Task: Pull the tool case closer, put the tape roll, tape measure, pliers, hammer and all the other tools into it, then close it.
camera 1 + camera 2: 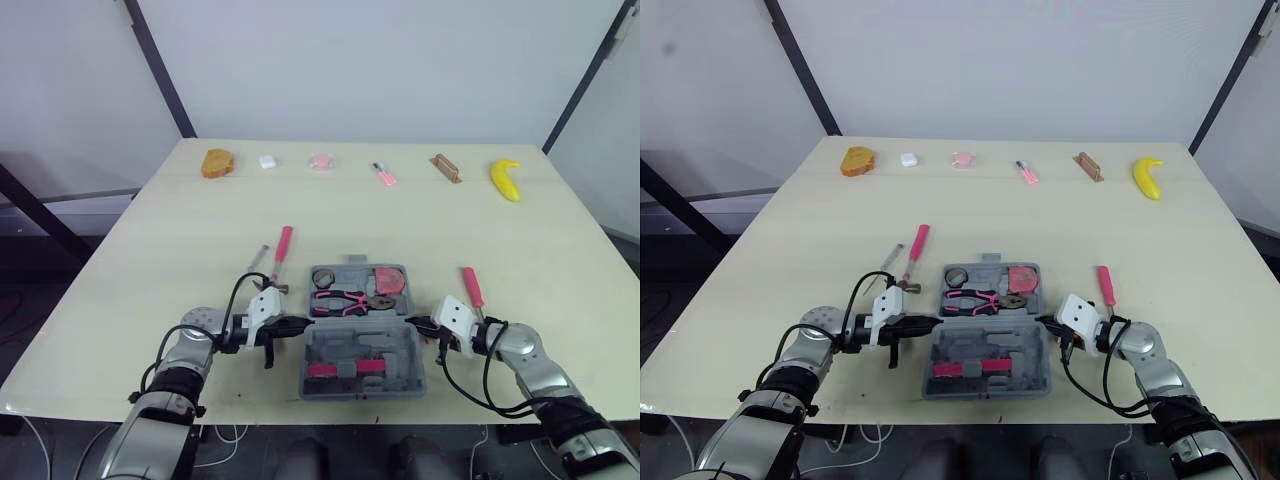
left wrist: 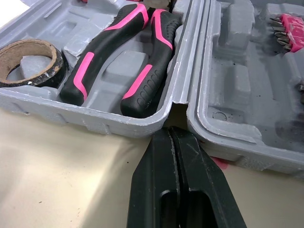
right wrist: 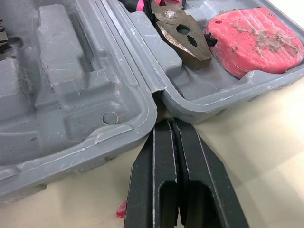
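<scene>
Left eye view: we saw left gripper and right gripper, both closed and empty, flanking the tool case at its hinge, probably to drag it.

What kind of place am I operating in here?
Likely a robot test setup, not a workshop: a pale table before plain white walls with black struts, and unrelated props, a banana and a bread slice, lined along its far edge.

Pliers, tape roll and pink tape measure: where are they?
pliers (image 2: 153, 52), left wrist view, on one black handle.
tape roll (image 2: 33, 45), left wrist view, on its brown rim.
tape measure (image 3: 256, 40), right wrist view, on its pink top.
</scene>
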